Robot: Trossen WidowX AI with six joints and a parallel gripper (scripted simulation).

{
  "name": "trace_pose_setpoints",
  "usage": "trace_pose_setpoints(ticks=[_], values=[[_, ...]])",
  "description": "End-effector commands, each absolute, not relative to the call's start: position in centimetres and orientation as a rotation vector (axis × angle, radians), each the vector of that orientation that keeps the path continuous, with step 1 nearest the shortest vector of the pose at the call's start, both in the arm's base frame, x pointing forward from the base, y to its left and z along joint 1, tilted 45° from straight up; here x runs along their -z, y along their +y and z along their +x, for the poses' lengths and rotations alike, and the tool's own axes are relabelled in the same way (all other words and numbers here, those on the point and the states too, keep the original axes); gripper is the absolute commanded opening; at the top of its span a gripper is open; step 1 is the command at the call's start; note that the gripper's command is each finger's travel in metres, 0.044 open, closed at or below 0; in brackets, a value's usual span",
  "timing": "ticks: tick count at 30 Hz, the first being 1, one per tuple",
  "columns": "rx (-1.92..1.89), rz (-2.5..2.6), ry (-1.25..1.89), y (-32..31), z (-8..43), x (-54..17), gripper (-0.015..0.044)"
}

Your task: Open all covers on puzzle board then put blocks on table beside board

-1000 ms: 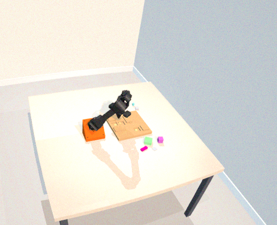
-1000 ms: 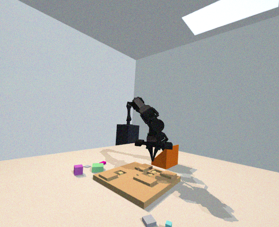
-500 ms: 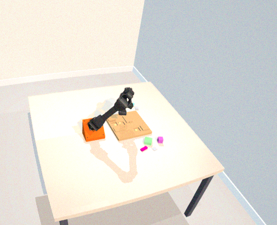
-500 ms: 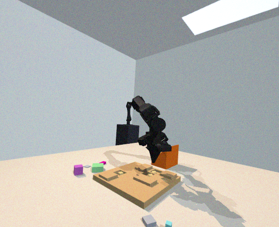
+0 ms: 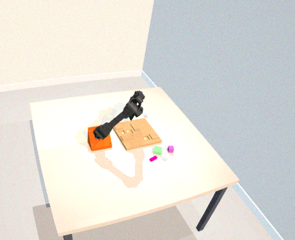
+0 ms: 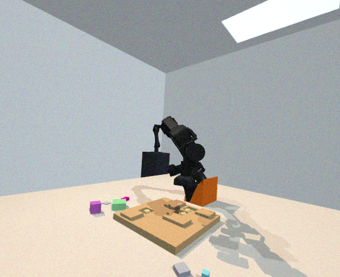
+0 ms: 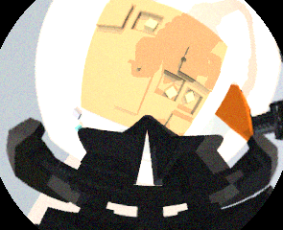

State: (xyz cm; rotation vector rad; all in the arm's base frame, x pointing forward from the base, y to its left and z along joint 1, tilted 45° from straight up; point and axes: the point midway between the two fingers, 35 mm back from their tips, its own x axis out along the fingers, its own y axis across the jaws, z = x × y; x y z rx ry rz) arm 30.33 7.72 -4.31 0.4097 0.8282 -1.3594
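The wooden puzzle board (image 5: 140,144) (image 6: 152,229) (image 7: 95,77) lies flat. Three square wells are uncovered; each shows a pale yellow diamond, block or floor mark unclear. One well (image 6: 146,210) (image 7: 151,24) has a cover (image 6: 131,214) (image 7: 114,16) beside it. Two wells lie close together, between a long cover (image 6: 177,220) and a smaller cover (image 6: 205,212). A shadowed cover (image 7: 199,69) with a pin lies beside them; whether another well is under it cannot be told. My gripper (image 5: 131,119) (image 6: 189,200) (image 7: 148,121) is shut and empty, above the board's edge nearer the grey block.
On the table (image 5: 96,201) (image 6: 45,238), off the board, lie a green block (image 5: 157,150) (image 6: 119,204), a purple block (image 5: 170,149) (image 6: 95,207), a magenta piece (image 5: 153,158) (image 6: 125,198), a flat pale piece (image 5: 164,158) (image 6: 105,202), a grey block (image 6: 181,269) and a cyan block (image 6: 205,273). The orange base (image 5: 101,144) (image 6: 207,192) stands beside the board.
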Motion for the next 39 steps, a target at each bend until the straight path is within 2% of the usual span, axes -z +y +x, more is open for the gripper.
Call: trace_pose_setpoints(ticks=[1,39], values=[[1.510,0.643,0.619,8.30,31.04,5.42,0.0000],[1.510,0.643,0.619,7.80,31.07,5.98,0.0000]])
